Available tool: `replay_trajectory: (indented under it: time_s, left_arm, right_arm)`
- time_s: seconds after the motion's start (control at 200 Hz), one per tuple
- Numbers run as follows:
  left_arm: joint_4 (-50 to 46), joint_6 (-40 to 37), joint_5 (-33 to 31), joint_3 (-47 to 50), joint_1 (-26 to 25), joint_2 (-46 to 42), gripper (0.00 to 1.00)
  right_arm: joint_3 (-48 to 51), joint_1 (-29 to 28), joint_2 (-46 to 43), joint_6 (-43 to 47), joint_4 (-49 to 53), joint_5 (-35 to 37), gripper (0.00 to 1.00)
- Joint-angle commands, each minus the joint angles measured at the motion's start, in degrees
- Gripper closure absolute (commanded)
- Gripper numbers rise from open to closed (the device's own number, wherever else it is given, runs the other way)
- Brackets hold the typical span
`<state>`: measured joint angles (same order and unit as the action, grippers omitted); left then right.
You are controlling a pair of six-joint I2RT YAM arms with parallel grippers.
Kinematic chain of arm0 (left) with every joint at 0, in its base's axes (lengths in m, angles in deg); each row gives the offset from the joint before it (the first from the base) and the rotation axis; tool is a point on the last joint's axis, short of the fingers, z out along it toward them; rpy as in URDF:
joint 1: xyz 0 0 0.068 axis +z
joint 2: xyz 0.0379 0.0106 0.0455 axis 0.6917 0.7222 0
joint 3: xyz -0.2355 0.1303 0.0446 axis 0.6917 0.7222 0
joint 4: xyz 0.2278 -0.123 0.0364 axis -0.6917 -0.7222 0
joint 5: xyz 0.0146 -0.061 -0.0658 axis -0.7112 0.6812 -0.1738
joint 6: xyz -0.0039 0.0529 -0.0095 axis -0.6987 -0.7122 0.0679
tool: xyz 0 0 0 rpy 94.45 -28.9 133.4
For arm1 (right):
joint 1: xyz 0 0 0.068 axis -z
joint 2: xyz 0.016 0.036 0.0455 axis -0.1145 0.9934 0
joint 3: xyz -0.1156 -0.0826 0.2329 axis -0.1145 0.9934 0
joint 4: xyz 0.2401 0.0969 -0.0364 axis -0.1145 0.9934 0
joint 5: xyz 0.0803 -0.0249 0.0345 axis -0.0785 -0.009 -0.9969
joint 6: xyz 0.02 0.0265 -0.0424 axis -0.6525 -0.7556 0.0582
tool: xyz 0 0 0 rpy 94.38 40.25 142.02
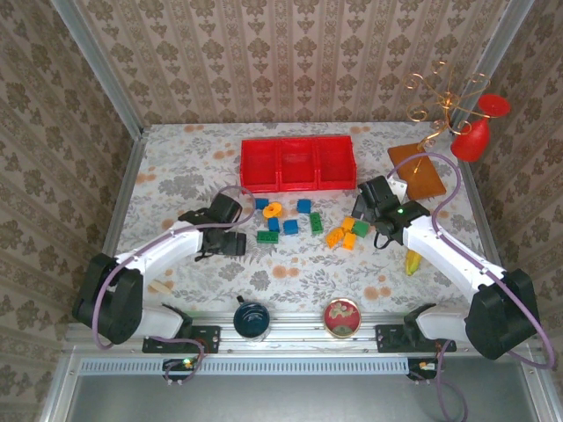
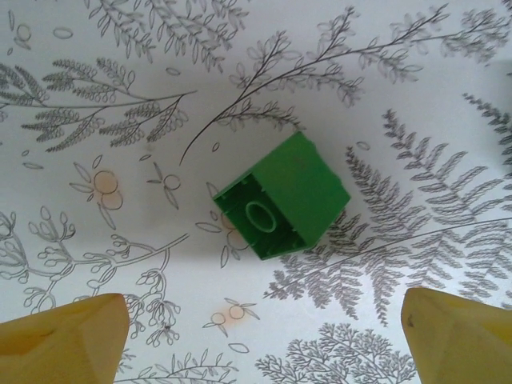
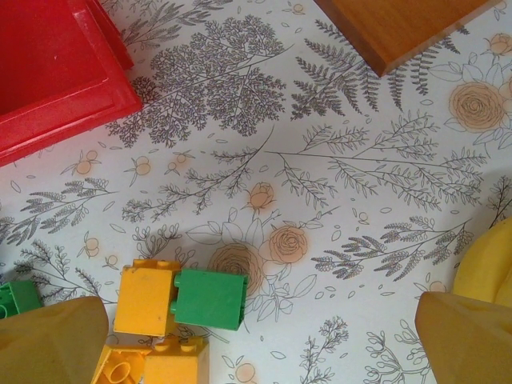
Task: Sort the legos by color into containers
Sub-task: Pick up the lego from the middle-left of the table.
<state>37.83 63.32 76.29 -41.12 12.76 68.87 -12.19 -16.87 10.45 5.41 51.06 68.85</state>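
The red tray [image 1: 299, 164] with three compartments stands at the back middle, its floors bare. Blue, green and orange-yellow legos and an orange ring [image 1: 272, 210] lie scattered in front of it. My left gripper [image 1: 237, 243] is low at the left of the scatter, open, next to a green brick [image 1: 266, 236]. In the left wrist view that brick [image 2: 280, 200] lies on its side just ahead of the empty, open left gripper [image 2: 262, 320]. My right gripper [image 1: 368, 214] is open over the cloth; a green brick [image 3: 210, 298] and orange-yellow bricks [image 3: 144, 300] lie beside its left finger.
A dark blue cup [image 1: 252, 318] and a round red tin [image 1: 341, 316] stand at the near edge. A wooden board [image 1: 417, 169], a red goblet [image 1: 479, 132] and a gold wire stand [image 1: 444, 97] are at the back right. A yellow banana-like object [image 1: 411, 261] lies by the right arm.
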Motion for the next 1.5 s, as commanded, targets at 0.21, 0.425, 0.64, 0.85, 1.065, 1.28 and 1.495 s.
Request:
replay_trajectory:
  time_s: [0.21, 0.425, 0.64, 0.85, 1.065, 1.28, 1.495]
  left_arm:
    - [1.7, -3.0, 1.0, -2.0, 3.4, 5.5, 0.19]
    - [6.5, -3.4, 2.8, -3.3, 8.1, 7.9, 0.19]
    - [9.5, -2.4, 4.3, -3.1, 11.0, 9.3, 0.24]
    - [13.1, -1.3, 6.4, -2.2, 12.5, 10.6, 0.32]
    - [14.6, -1.0, 6.9, -3.5, 13.3, 13.4, 0.43]
    - [15.9, 0.1, 6.6, -2.2, 13.3, 13.7, 0.61]
    - [16.7, 0.5, 6.0, -1.7, 13.0, 10.9, 0.68]
  right_arm:
    - [-1.1, -0.3, -1.5, -2.2, 1.8, 2.4, 0.00]
    - [-1.0, -0.3, -1.4, -2.0, 1.4, 2.4, 0.00]
    - [-1.4, -0.3, -0.8, -2.0, 1.4, 2.4, 0.00]
    - [-1.7, -0.3, 0.2, -2.0, 0.8, 2.2, 0.00]
    - [-1.9, -0.3, 0.9, -1.9, 0.5, 1.7, 0.00]
    - [-1.7, -0.3, 0.1, -1.9, 0.0, 2.0, 0.00]
    - [-1.7, -0.3, -0.6, -1.8, -0.8, 2.6, 0.00]
